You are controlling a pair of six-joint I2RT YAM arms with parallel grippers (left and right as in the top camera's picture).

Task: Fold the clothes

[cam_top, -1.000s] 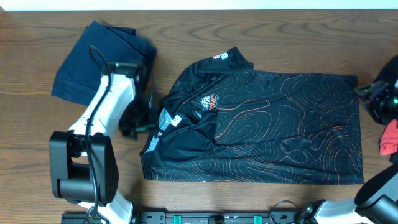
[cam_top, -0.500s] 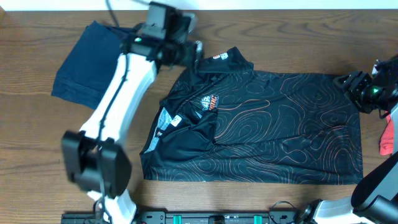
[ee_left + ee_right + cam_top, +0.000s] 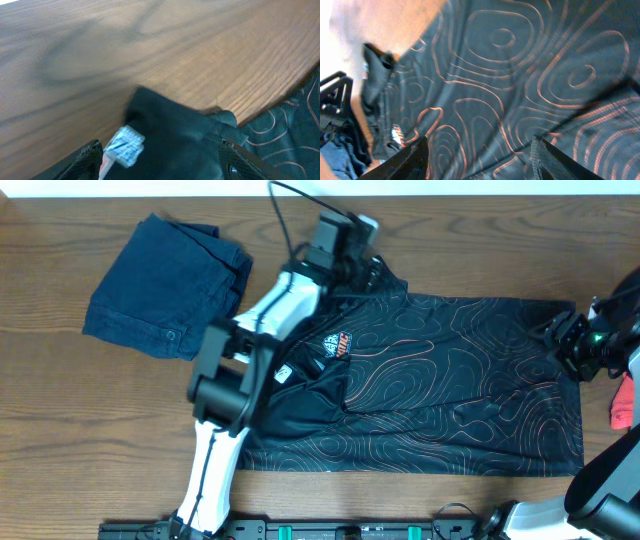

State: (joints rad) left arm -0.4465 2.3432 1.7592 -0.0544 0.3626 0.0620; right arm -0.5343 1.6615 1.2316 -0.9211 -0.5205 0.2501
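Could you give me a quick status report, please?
Left gripper open over jersey sleeve; right gripper open at its hem corner. Jersey spread out. Denim garment, red garment off it.

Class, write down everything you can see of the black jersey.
The jersey is black, thin and smooth-looking, with orange contour lines, a small chest logo and a white tag. It lies flat on the table, front up, collar toward the navy garment. The open left gripper is over its sleeve end, the open right gripper over a hem corner.
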